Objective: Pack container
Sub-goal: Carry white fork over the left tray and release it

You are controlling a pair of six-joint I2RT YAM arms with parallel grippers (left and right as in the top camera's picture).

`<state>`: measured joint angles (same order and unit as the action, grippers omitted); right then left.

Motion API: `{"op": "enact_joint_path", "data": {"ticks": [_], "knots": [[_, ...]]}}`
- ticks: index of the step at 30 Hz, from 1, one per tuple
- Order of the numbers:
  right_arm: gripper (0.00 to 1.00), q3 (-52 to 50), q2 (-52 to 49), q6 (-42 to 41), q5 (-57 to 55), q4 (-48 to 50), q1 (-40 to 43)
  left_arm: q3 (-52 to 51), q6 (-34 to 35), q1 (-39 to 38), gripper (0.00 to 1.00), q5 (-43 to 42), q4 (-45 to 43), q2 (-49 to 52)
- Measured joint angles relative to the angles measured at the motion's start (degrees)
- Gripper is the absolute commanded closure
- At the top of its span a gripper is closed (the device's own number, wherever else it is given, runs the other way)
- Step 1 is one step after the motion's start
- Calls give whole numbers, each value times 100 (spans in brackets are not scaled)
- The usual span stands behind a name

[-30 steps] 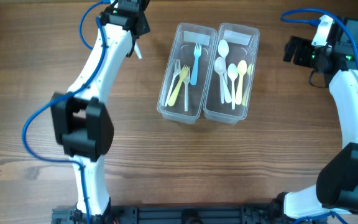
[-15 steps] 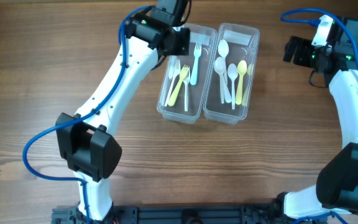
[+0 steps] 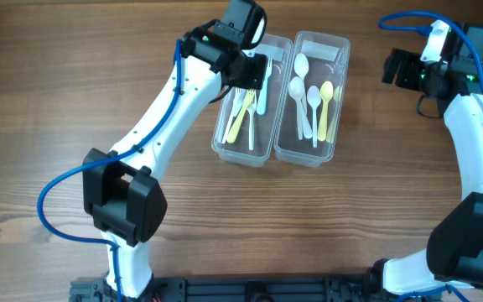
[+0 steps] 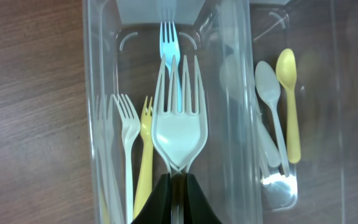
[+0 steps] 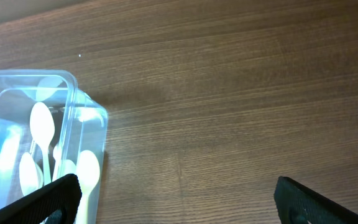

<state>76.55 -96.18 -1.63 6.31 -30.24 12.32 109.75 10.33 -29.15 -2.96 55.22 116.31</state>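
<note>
Clearly the left gripper (image 4: 178,182) is pinched tight on a white fork (image 4: 178,127) by its handle, tines pointing far, over the left tub of the container (image 3: 243,160) at mid-table, probably to lay it with the other forks (image 4: 128,143) there; spoons (image 3: 313,101) fill the right tub. Off right, the right gripper (image 5: 176,202) gapes wide, holding nothing

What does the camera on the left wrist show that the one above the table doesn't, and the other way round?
Only the left wrist view: how the left jaws are shut on a white fork by its handle, tines pointing along the tub of forks. Only the overhead view: both whole arms, the right arm off to the side, and the wooden table. Both: the clear container, a blue fork, a yellow spoon.
</note>
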Motion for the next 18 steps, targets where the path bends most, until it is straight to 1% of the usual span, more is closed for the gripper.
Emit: {"op": "enact_joint_path", "data": {"ticks": [3, 7, 9, 12, 13, 14, 16, 18], "knots": [[0, 0, 0, 0, 0, 0, 0, -278, -2, 0, 89, 0, -302, 15], [0, 0, 0, 0, 0, 0, 0, -525, -9, 0, 89, 0, -682, 42], [0, -2, 0, 0, 0, 0, 0, -590, -7, 0, 87, 0, -831, 42], [0, 0, 0, 0, 0, 0, 0, -610, -20, 0, 81, -2, -997, 44], [0, 0, -2, 0, 0, 0, 0, -610, -22, 0, 62, -2, -1016, 44], [0, -2, 0, 0, 0, 0, 0, -610, -22, 0, 37, 0, -1029, 44], [0, -2, -2, 0, 0, 0, 0, -610, -42, 0, 19, -4, -1027, 44], [0, -2, 0, 0, 0, 0, 0, -610, -42, 0, 9, -9, -1016, 44]]}}
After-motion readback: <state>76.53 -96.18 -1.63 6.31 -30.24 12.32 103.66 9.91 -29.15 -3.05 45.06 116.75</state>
